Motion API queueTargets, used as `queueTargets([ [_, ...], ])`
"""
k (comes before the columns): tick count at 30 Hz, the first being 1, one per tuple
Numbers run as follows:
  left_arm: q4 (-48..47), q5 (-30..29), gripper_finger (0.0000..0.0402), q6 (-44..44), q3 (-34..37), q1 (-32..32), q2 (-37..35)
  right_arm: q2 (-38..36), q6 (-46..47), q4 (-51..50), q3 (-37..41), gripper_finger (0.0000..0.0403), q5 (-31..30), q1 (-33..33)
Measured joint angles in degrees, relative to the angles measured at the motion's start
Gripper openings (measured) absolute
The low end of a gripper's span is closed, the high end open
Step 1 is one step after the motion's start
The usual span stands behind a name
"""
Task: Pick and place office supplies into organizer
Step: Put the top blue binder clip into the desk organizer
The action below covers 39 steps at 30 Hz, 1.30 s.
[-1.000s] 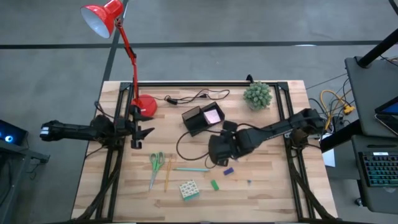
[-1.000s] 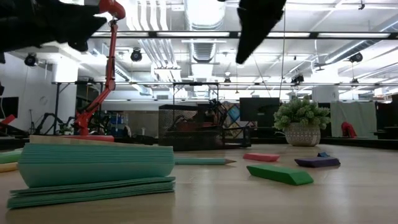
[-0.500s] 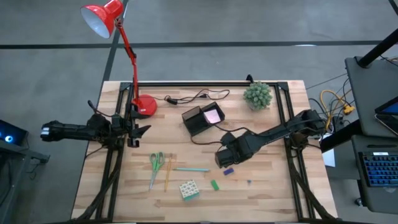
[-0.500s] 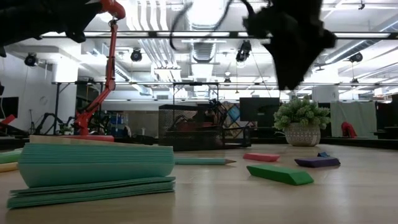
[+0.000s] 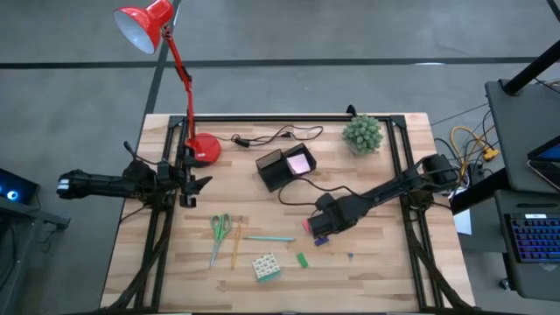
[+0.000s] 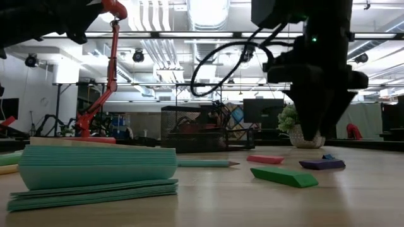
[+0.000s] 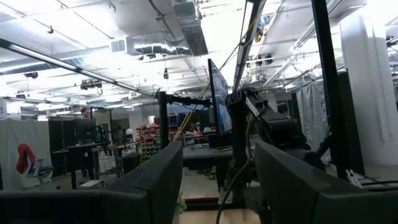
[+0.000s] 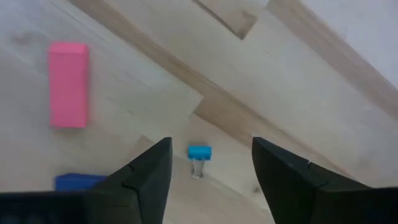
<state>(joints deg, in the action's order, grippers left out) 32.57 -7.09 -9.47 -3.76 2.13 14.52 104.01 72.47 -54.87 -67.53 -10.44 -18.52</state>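
On the wooden surface (image 5: 367,280), near its middle, my right gripper (image 8: 211,168) hangs with fingers spread wide and empty above a flat pink rectangular eraser (image 8: 68,84). It looks light, rubbery and grippy; I'd pinch across its long sides. My left gripper (image 7: 217,186) waits, fingers wide, at the left edge.

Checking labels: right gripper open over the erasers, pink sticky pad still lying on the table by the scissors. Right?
Not quite. The right gripper is open above the erasers, near the pink eraser, but the pink sticky pad is not on the table by the scissors: the high view shows it inside the black organizer.
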Motion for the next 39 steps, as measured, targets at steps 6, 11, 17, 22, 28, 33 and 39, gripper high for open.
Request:
queueTargets([
  [6, -0.1, 0.0, 0.0187, 0.1, 0.4, 0.0, 0.0, 0.0, 2.1, 1.1, 2.7, 0.0216, -0.3, -1.1],
  [11, -0.1, 0.0, 0.0187, 0.1, 0.4, 0.0, -0.1, 0.0, 2.3, 6.5, 4.6, 0.0215, -0.1, -1.3],
  [17, -0.1, 0.0, 0.0187, 0.1, 0.3, 0.0, -0.1, 0.0, 2.1, 7.7, 5.5, 0.0215, 0.1, -1.4],
  [22, -0.1, 0.0, 0.0187, 0.1, 0.3, 0.0, -0.1, 0.0, 2.0, 7.8, 5.9, 0.0215, 0.2, -1.4],
  [28, 0.0, 0.0, 0.0187, 0.1, 0.3, 0.0, -0.1, 0.0, 0.7, 7.9, 6.0, 0.0214, 0.4, -1.4],
  [33, -0.1, 0.0, 0.0187, 0.1, 0.3, 0.0, -0.1, 0.0, 0.5, 8.0, 6.4, 0.0214, 0.4, -1.4],
  [39, -0.1, 0.0, 0.0187, 0.1, 0.3, 0.0, -0.1, -0.1, 0.5, 9.1, 7.2, 0.0211, 0.4, -1.4],
])
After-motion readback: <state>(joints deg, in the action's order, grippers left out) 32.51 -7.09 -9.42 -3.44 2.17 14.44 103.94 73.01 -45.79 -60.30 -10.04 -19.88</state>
